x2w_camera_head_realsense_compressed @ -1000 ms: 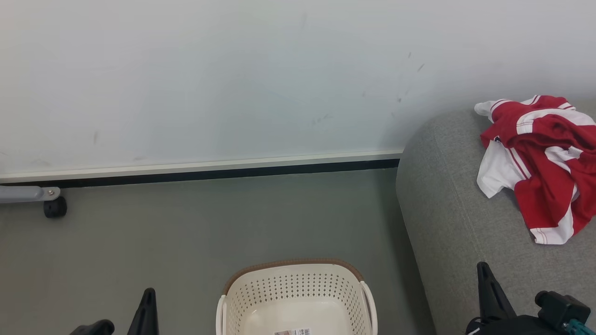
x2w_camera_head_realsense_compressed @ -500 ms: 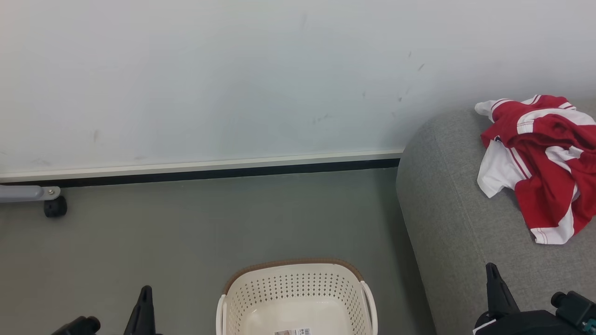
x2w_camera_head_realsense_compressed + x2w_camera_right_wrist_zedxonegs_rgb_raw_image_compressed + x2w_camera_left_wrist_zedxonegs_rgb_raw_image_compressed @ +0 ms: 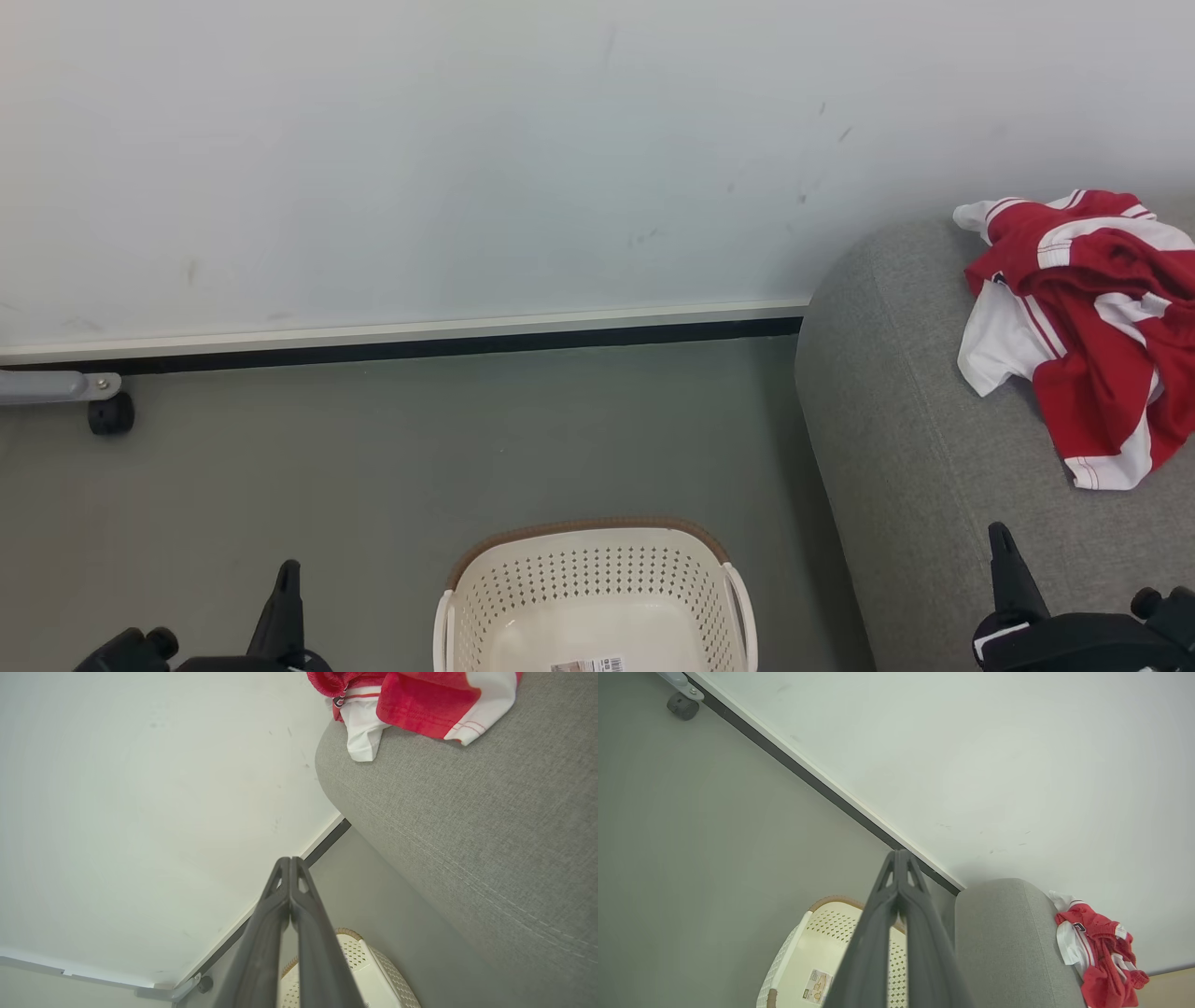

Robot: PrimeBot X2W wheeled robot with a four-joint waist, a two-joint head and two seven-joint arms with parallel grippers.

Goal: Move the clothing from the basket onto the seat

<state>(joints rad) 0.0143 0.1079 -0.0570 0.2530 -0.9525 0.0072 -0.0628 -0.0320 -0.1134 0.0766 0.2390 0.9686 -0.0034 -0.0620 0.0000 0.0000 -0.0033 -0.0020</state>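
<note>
The red and white clothing point(image 3: 1083, 317) lies crumpled on the light grey seat point(image 3: 915, 448) at the right; it shows too in the left wrist view point(image 3: 1099, 966) and right wrist view point(image 3: 416, 704). The cream basket point(image 3: 597, 597) stands on the floor at the bottom centre, holding nothing but a label sticker. My left gripper point(image 3: 288, 571) is shut at the lower left, left of the basket, with nothing in it. Over the seat's front at the lower right my right gripper point(image 3: 999, 534) is shut and holds nothing. Both wrist views show fingertips pressed together point(image 3: 900, 855) point(image 3: 289, 861).
A white wall with a dark skirting strip point(image 3: 401, 350) runs behind the grey floor. A grey leg with a black caster point(image 3: 110, 415) stands at the far left by the wall. Open floor lies between basket and wall.
Both grippers have turned somewhat but have hardly moved from their places. Clothing, basket and seat have not moved.
</note>
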